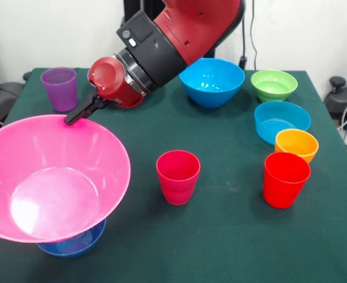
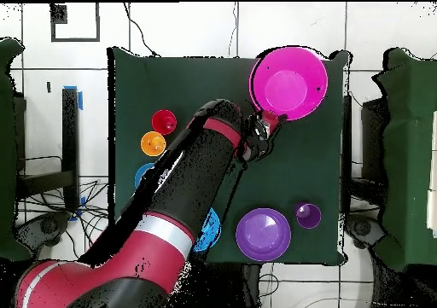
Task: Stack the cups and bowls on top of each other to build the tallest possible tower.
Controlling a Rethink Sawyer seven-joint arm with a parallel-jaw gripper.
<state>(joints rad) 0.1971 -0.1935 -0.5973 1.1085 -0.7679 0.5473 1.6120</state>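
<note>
Here the gripper (image 1: pixel 74 118) is clamped on the far rim of the huge pink bowl (image 1: pixel 49 177), which hangs tilted above the surface (image 1: pixel 221 236) with a small dark blue bowl (image 1: pixel 73 243) showing under its near edge. Whether the two bowls touch is hard to tell from the front view. Taking the pink bowl as the landmark: the purple cup (image 1: pixel 59 87) stands just behind it, the magenta cup (image 1: pixel 178 175) just to its right, and the red cup (image 1: pixel 286 179) well beyond that. The orange cup (image 1: pixel 296 144), the cyan bowl (image 1: pixel 281 121), the green bowl (image 1: pixel 274 84) and the large blue bowl (image 1: pixel 212 81) sit far off to its right. The large purple bowl (image 2: pixel 263 233) shows only in the overhead view.

I judge the step to be setting the pink bowl down as a base. It calls for levelling the bowl first, lowering it slowly, and releasing only once it sits flat, since a rim grip lets it swing.
</note>
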